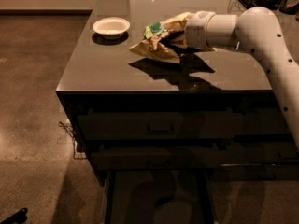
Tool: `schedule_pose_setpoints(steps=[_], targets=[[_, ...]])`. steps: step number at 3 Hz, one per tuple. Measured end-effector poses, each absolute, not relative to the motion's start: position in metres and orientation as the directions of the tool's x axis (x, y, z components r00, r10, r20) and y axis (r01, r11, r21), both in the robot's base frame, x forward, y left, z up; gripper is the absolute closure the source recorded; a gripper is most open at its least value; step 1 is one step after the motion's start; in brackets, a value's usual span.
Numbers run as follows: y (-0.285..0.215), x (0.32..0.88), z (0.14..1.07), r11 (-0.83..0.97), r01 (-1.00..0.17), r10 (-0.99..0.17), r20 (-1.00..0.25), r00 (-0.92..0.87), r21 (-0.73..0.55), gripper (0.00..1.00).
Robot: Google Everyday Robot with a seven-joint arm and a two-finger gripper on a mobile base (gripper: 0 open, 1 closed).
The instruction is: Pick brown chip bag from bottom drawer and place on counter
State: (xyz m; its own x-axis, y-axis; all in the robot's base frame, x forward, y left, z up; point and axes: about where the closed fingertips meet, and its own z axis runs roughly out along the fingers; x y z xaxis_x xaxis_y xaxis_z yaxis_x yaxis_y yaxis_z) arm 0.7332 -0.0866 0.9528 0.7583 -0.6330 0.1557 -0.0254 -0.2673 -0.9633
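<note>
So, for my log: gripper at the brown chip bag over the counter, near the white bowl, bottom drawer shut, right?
No: camera view shows the bottom drawer open. Gripper is at the brown chip bag over the counter, near the white bowl.

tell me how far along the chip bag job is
Done: the brown chip bag is out of the bottom drawer, which stands open. In hand: the gripper is letting go of it on the counter, to the right of a white bowl. Left: finish letting go and move the gripper away.
</note>
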Motion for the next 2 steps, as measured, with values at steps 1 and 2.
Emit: schedule_pose_setpoints(steps=[1, 2], targets=[[-0.0849, 0.7412, 0.9472, -0.279, -0.064, -0.638, 0.135, 0.758, -0.958, 0.04], [-0.0871, 0.743, 0.947, -0.306, -0.109, -0.64, 0.12, 0.759, -0.946, 0.0]])
